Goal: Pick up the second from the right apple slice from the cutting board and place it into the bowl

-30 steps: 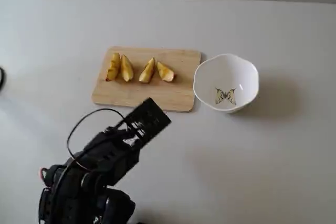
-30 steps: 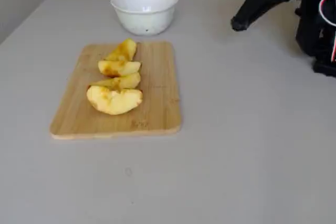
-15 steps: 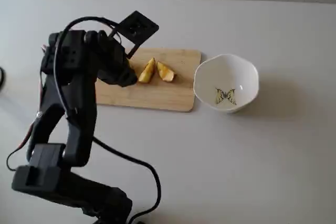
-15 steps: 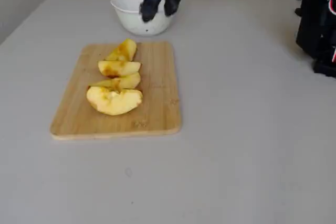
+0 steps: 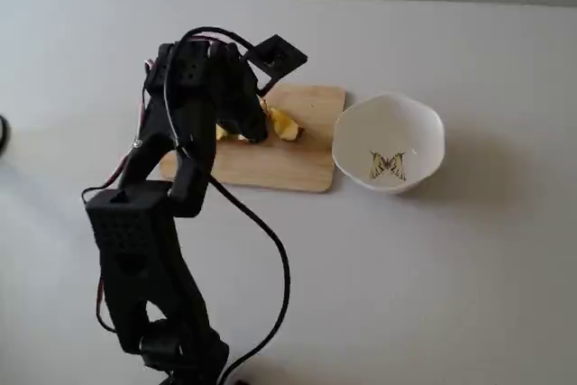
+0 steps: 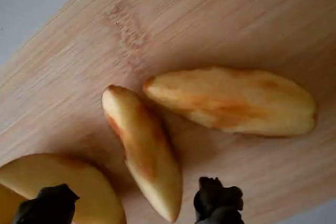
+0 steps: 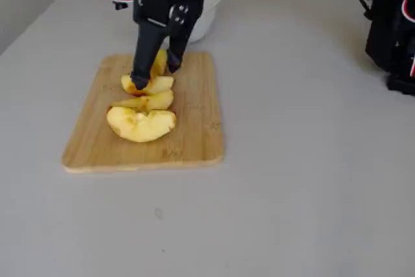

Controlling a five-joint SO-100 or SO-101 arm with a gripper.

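Several yellow apple slices lie in a row on the wooden cutting board (image 7: pixel 194 128) (image 5: pixel 279 164) (image 6: pixel 210 19). My gripper (image 7: pixel 156 76) (image 6: pixel 131 205) (image 5: pixel 257 132) is open and low over the end of the row nearest the bowl. In the wrist view its two dark fingertips (image 6: pixel 218 203) straddle a narrow slice (image 6: pixel 144 150). Another slice (image 6: pixel 231 100) lies just beyond it, and a bigger one (image 6: pixel 63 182) sits by the left fingertip. The white bowl (image 5: pixel 424 128) (image 7: pixel 211 14) with a butterfly inside holds no fruit and stands beside the board. The arm hides most slices in a fixed view.
A pale grey table (image 7: pixel 311 160) carries everything. The arm's base and cables (image 5: pixel 162 331) stand near the front edge in a fixed view. Black equipment (image 7: pixel 392 30) stands at the right edge in another fixed view.
The arm swung in from the upper right, passed over the bowl and came down over the slices on the board. The slices have not moved.
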